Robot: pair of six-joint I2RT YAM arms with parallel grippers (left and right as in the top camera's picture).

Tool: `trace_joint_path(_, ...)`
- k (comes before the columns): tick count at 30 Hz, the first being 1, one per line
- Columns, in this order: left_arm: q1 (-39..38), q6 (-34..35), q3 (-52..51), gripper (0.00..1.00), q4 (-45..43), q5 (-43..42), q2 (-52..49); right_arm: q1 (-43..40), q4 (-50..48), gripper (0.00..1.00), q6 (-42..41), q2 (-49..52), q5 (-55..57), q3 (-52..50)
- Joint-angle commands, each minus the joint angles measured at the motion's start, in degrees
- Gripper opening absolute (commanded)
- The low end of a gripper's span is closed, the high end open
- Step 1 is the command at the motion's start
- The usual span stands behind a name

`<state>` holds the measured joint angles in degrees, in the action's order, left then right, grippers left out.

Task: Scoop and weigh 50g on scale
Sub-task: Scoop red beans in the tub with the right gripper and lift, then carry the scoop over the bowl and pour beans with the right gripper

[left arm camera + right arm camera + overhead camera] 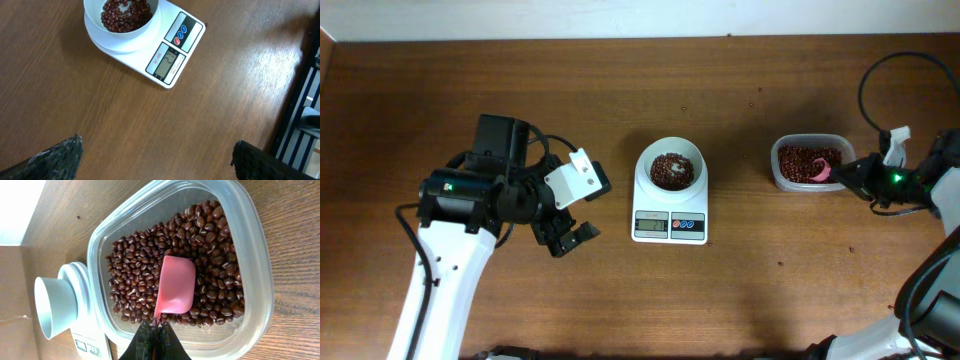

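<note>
1. The scale [670,226] sits mid-desk [770,290], with red beans in its bowl.
2. Left tool [570,238] is spread wide, hovering left of the scale.
3. Right tool [154,326] is pinching a pink scoop [176,284] in the bean tub [252,240].

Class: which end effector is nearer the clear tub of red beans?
Right. The right end effector is at the tub's edge, gripping the pink scoop inside; the left end effector sits beyond the scale.
</note>
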<state>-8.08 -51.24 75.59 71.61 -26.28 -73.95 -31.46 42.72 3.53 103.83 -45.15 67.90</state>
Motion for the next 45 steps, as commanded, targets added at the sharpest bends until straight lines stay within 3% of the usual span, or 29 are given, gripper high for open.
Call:
trace_joint_path(1, 0.0, -0.5, 0.4, 0.99, 0.1, -0.2, -0.2, -0.2, 1.0, 0.04, 6.2, -0.3, -6.5, -0.5)
trace_joint_path(6, 0.0, -0.5, 0.4, 0.99, 0.1, -0.2, -0.2, -0.1, 0.9, 0.04, 9.7, -2.6, -1.0, -0.5)
trace_joint_path(11, 0.0, -0.5, 0.4, 0.99, 0.1, -0.2, -0.1, -0.2, 1.4, 0.04, 9.8, -2.7, -3.2, -0.4)
trace_joint_path(15, 0.0, -0.5, 0.4, 0.99, 0.1, -0.2, -0.2, -1.4, 1.4, 0.04, 3.1, -2.7, -3.6, -0.4)
trace_joint_path(20, 0.0, -0.5, 0.4, 0.99, 0.1, -0.2, -0.2, -5.5, 2.1, 0.04, 3.0, -2.7, -12.7, -0.4)
trace_joint_path(24, 0.0, -0.5, 0.4, 0.99, 0.1, -0.2, -0.2, -7.0, 3.4, 0.04, 1.5, -2.6, -13.8, -0.5)
trace_joint_path(37, 0.0, -0.5, 0.4, 0.99, 0.1, -0.2, -0.2, -6.6, 5.7, 0.04, 1.5, -2.6, -26.4, -0.5)
trace_joint_path(45, 0.0, -0.5, 0.4, 0.99, 0.1, -0.2, -0.2, -2.7, 6.7, 0.04, 0.0, -2.6, -28.6, -0.5)
